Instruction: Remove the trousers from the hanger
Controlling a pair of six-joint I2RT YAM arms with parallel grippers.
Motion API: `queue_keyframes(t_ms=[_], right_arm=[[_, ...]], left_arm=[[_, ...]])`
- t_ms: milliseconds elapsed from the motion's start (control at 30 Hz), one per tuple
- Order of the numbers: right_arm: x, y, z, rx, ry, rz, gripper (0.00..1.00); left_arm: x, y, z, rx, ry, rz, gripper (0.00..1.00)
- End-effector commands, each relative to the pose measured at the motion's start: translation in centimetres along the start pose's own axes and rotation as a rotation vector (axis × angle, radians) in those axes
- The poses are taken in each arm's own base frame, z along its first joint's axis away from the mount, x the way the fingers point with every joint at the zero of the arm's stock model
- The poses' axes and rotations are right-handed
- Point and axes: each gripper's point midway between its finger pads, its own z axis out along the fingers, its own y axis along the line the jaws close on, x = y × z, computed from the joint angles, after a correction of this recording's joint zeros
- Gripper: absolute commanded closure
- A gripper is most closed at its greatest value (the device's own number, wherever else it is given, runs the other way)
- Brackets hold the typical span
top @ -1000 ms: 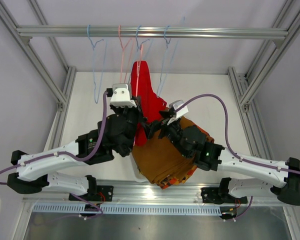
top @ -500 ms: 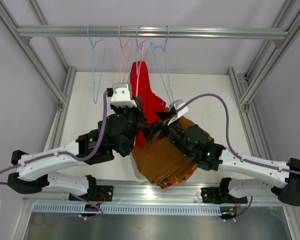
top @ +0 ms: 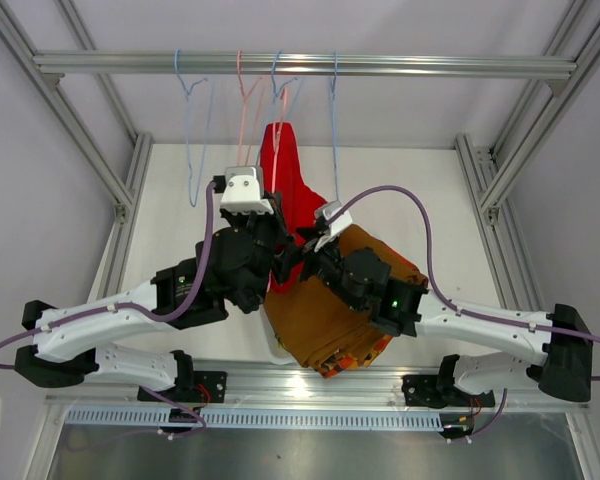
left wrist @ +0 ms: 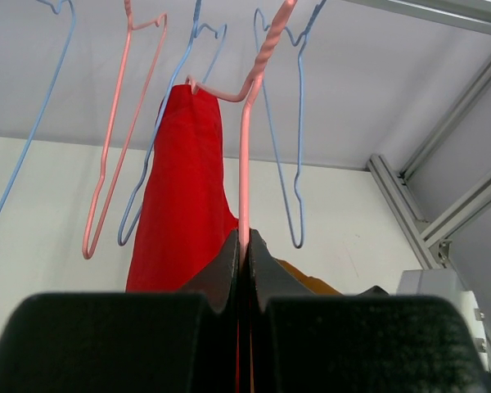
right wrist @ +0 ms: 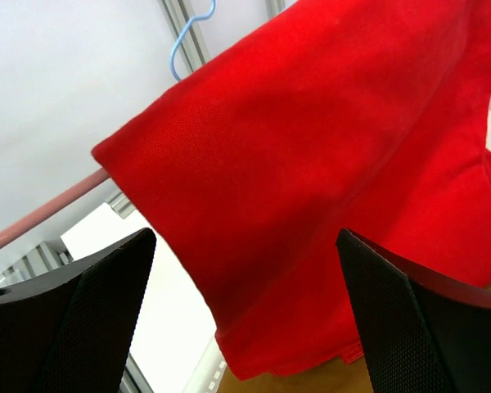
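Top view: the red trousers point(top: 283, 165) hang draped over a pink hanger point(top: 278, 110) under the rail point(top: 430, 66); the left arm point(top: 130, 315) reaches in from 8 o'clock, and the left jaws sit just at 7 o'clock of the red cloth, their tips hidden under the wrist; the right arm point(top: 480, 320) comes from 4 o'clock, and the right jaws point toward 10 o'clock at the lower part of the red pair; at 6 o'clock of both, a pile lies on the tabletop point(top: 180, 200), with the brown trousers point(top: 315, 315) on top and an orange-red patterned pair point(top: 352, 362) showing at its near edge

Left wrist view: the left jaws are pressed fully together on the pink hanger's wire point(left wrist: 245, 164), which rises toward 12 o'clock from between them; the red trousers point(left wrist: 184, 188) hang at 11 o'clock, just beside that wire and outside the jaws; a blue hanger point(left wrist: 299, 164) hangs at 1 o'clock

Right wrist view: the right jaws stand spread wide with nothing gripped, one finger point(right wrist: 74, 327) at 8 o'clock and the other at 4; the red trousers point(right wrist: 327, 164) fill the space ahead between them, toward 12 o'clock; whether the cloth touches either finger cannot be told; the pink hanger's bar point(right wrist: 41, 214) comes out of the fold at 9 o'clock; brown cloth point(right wrist: 311, 383) shows at 6 o'clock
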Motion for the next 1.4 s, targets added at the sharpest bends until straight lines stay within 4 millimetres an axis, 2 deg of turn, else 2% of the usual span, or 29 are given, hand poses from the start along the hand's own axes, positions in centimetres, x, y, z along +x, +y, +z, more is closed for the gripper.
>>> queue_keyframes(t_ms=[0,200,433,633,767,967,1033,1067,1100,1167,1200,1367], right_arm=[[-3.7,0.6,1.0,0.006,-0.101,0.035,0.03],[-4.5,-0.2,1.7,0.044,-0.119,0.009,0.03],[-5.3,-1.6,1.5,0.076,-0.123,-0.025,0.02],[-4.6,-2.9,1.9,0.101,-0.104,-0.023,0.02],[-3.8,-3.0,2.4,0.106,-0.104,-0.008,0.02],[-3.8,-3.4,3.8,0.158,-0.131,0.035,0.04],[-3.8,-3.1,4.3,0.154,-0.13,0.03,0.12],[-3.9,-2.9,4.3,0.147,-0.132,0.031,0.17],[-4.0,-2.7,4.4,0.139,-0.135,0.031,0.27],[-4.1,-2.5,4.5,0.128,-0.135,0.027,0.35],[-4.4,-2.4,4.5,0.124,-0.14,0.027,0.43],[-4.9,-2.2,4.3,0.116,-0.147,0.024,0.61]], left_arm=[[-2.5,-0.1,-0.6,0.025,-0.021,-0.098,1.0],[-2.3,0.4,-0.7,0.026,-0.016,-0.086,1.0],[-1.3,0.3,-0.8,0.033,-0.002,-0.072,0.99],[-0.8,0.0,-0.8,0.043,0.008,-0.076,1.0],[-0.8,0.0,-0.9,0.046,0.012,-0.092,1.0],[-0.6,0.5,-1.1,0.028,0.015,-0.127,1.0],[-0.5,0.7,-1.1,0.022,0.014,-0.127,0.99],[-0.4,0.7,-1.1,0.018,0.015,-0.122,1.0],[-0.4,0.8,-1.1,0.017,0.016,-0.12,0.99],[-0.1,0.8,-1.1,0.015,0.021,-0.116,0.99],[0.0,0.7,-1.1,0.018,0.024,-0.115,1.0],[0.4,0.5,-1.2,0.026,0.034,-0.113,1.0]])
